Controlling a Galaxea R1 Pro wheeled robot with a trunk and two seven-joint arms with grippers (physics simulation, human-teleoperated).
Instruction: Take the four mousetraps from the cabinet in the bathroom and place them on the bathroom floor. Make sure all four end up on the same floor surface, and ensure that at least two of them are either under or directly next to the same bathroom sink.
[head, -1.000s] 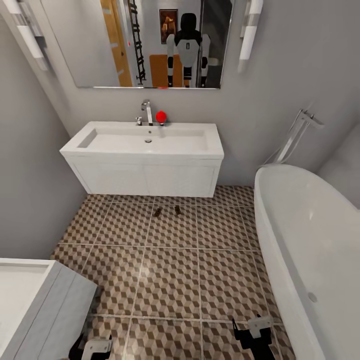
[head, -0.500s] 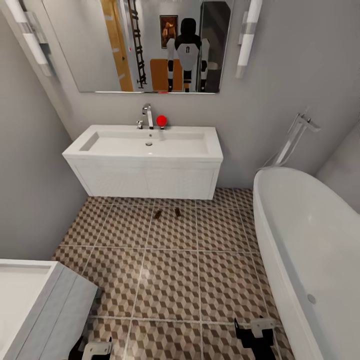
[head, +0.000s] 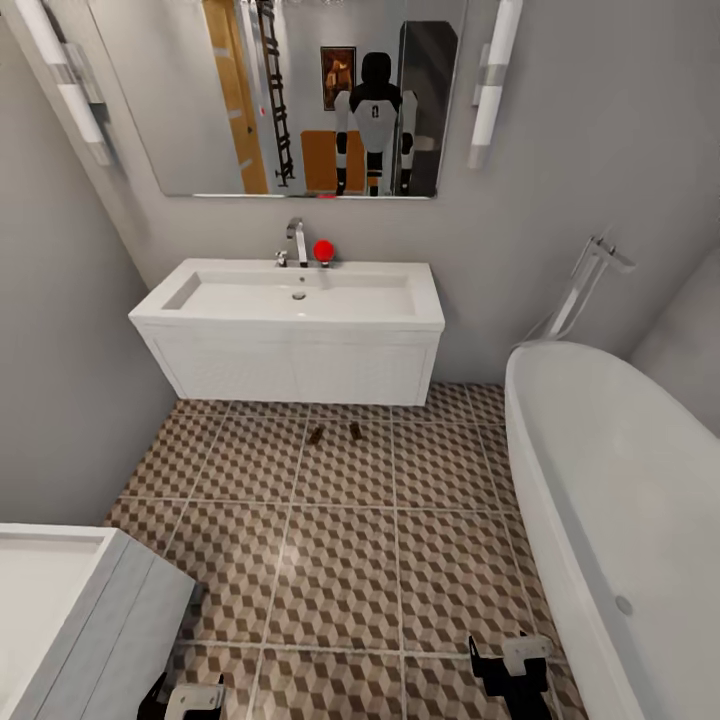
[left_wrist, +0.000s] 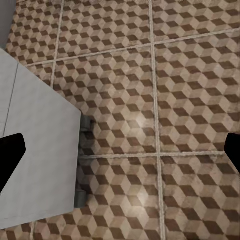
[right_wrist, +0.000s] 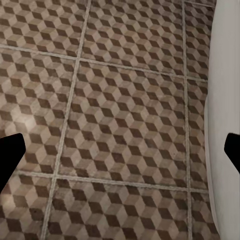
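Two mousetraps (head: 334, 433) lay on the bathroom floor (head: 340, 560), small dark-brown oblongs just in front of the white vanity under the bathroom sink (head: 295, 292), near each other but apart; detail too small to resolve. The floor showed brown, beige and white cubes with pale grout. Left gripper (head: 190, 698) hung beside a grey-white unit (head: 90, 610), right gripper (head: 512, 668) near the bathtub (head: 610, 500). Both sets of fingers were spread wide, holding nothing.
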